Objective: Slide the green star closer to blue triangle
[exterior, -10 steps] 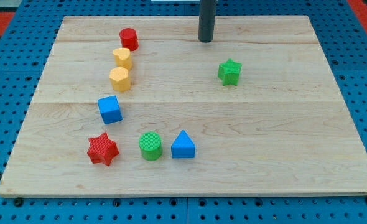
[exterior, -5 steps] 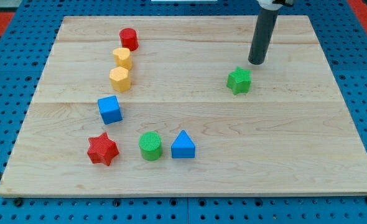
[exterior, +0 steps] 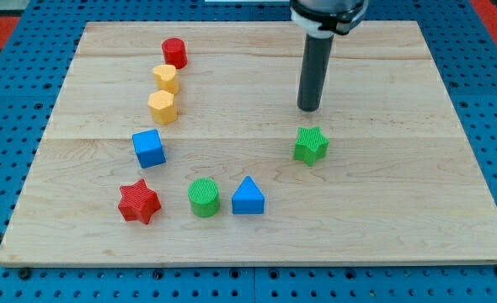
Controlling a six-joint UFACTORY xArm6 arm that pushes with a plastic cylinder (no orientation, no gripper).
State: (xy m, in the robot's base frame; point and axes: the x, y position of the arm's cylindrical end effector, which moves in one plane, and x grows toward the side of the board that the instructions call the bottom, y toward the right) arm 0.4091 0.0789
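Observation:
The green star [exterior: 311, 145] lies right of the board's middle. The blue triangle [exterior: 248, 196] lies below and to the left of it, near the view's bottom, with a clear gap between them. My tip [exterior: 309, 108] is just above the green star, a short way off it, toward the view's top. The dark rod rises from there to the arm's end at the top edge.
A green cylinder [exterior: 204, 197] stands just left of the blue triangle, and a red star [exterior: 138, 202] lies further left. A blue cube [exterior: 149, 148], two yellow blocks [exterior: 162, 107] [exterior: 166, 78] and a red cylinder [exterior: 174, 52] run up the left side of the wooden board [exterior: 400, 210].
The green star has slid down the board and slightly left, closer to the blue triangle. My tip moved right, then came toward the view's bottom and left behind the star.

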